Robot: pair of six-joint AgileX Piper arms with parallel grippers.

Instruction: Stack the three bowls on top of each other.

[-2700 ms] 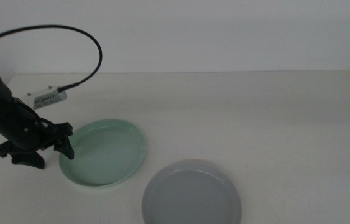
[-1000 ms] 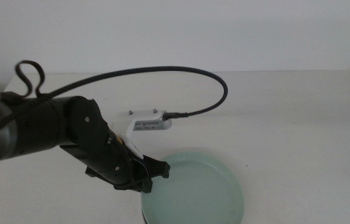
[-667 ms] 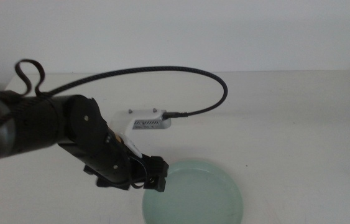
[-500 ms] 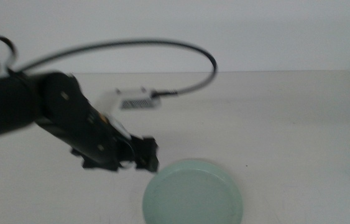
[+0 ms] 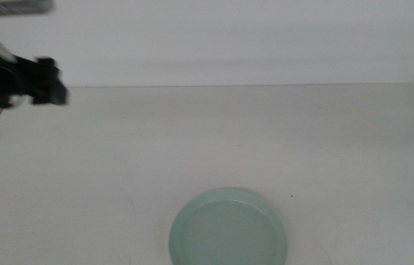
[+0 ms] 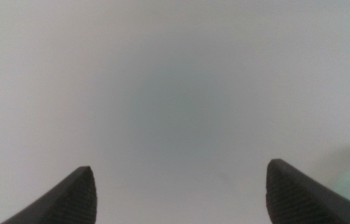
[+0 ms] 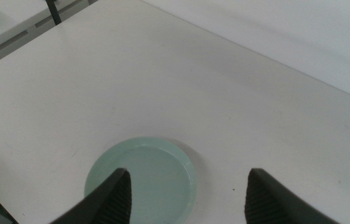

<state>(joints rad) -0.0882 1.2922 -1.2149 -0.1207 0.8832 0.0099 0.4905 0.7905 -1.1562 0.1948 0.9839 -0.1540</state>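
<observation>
Left claw [image 5: 41,85] released, far-left table edge, mint green bowl [image 5: 228,228] well apart.

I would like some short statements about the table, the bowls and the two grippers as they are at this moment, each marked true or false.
1. A mint green bowl sits near the front edge of the table. True.
2. The left gripper is holding the green bowl. False: it is up at the far left, away from the bowl, with its jaws open and nothing between them.
3. A white bowl stands alone at the middle of the table. False: no white bowl is in view.
4. The right gripper hangs above the table with open jaws, holding nothing. True.
5. In the right wrist view, the green bowl lies flat on the table. True.
</observation>
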